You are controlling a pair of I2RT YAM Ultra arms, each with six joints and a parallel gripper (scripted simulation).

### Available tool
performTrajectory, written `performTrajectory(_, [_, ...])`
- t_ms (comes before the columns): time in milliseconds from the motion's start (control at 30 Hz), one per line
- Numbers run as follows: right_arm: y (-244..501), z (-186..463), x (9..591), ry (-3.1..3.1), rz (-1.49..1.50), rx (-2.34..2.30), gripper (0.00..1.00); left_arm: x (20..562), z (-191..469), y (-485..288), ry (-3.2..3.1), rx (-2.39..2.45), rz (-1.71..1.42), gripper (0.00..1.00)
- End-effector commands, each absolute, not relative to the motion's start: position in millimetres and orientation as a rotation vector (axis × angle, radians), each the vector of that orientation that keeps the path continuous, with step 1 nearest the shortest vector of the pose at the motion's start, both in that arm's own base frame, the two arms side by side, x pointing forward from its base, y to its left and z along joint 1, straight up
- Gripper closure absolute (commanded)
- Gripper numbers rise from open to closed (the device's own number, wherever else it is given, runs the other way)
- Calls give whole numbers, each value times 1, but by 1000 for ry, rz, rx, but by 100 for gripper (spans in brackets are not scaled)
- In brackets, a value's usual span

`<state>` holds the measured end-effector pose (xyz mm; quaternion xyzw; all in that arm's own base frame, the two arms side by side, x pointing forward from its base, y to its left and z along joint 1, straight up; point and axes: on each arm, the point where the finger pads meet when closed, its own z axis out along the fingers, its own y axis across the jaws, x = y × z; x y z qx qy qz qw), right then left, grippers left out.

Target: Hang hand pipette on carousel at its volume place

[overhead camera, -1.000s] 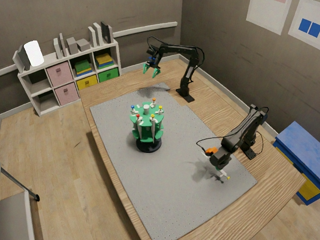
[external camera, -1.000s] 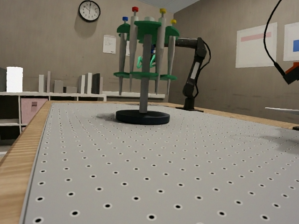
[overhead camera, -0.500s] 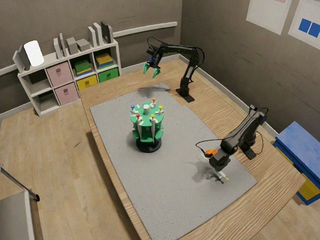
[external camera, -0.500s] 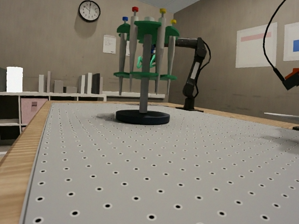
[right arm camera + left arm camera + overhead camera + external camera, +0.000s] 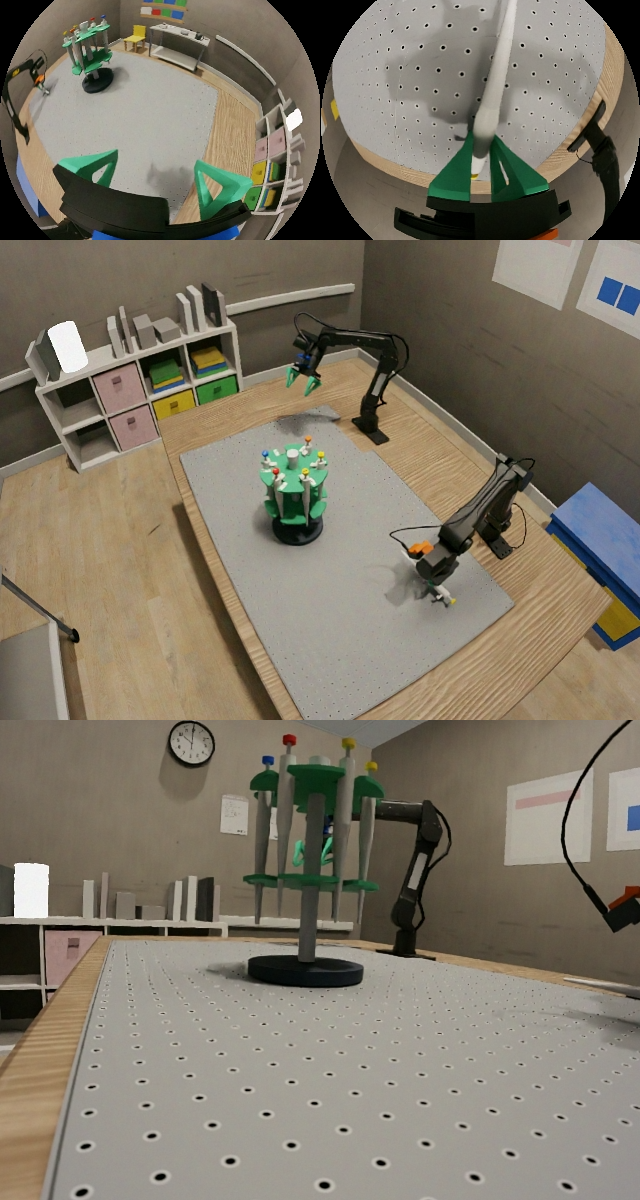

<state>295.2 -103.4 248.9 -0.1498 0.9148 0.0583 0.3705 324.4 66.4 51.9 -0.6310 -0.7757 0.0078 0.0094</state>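
Currently, the step in hand seems to be the setting down: the left hand has its green fingers closed on the body of the loose pipette. The pipette lies lengthwise between these fingers. Its thin tip points out ahead of them, and its yellow button is on the other side, toward the wrist. It is close above the gray mat on the desk, well apart from the carousel, and is nearly level, I think.

The next move, in my judgement, calls for laying it on the mat and letting go of it. The volume on the button I cannot read, so the correct place is not known to me. The right hand is wide open, with nothing between its fingers.

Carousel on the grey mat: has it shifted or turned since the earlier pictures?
No. The carousel stands at the same spot on the mat, its coloured buttons facing the same way.
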Motion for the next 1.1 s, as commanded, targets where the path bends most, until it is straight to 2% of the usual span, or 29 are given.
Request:
performTrajectory(0, [-106,253,299,2322,152,-391,0,329,57,67,-2452,-1996,-17,88])
performTrajectory(467, [-106,253,299,2322,152,-391,0,327,36,67,-2444,-1990,2,88])
performTrajectory(500, [-106,253,299,2322,152,-391,0,342,48,70,-2469,-2010,-62,88])
performTrajectory(600, [-106,253,299,2322,152,-391,0,328,26,67,-2438,-1984,19,88])
performTrajectory(933, [-106,253,299,2322,152,-391,0,331,35,67,-2442,-1988,-13,88])
performTrajectory(967, [-106,253,299,2322,152,-391,0,333,38,68,-2458,-2001,-32,46])
performTrajectory(1067, [-106,253,299,2322,152,-391,0,331,35,67,-2442,-1988,-13,46])
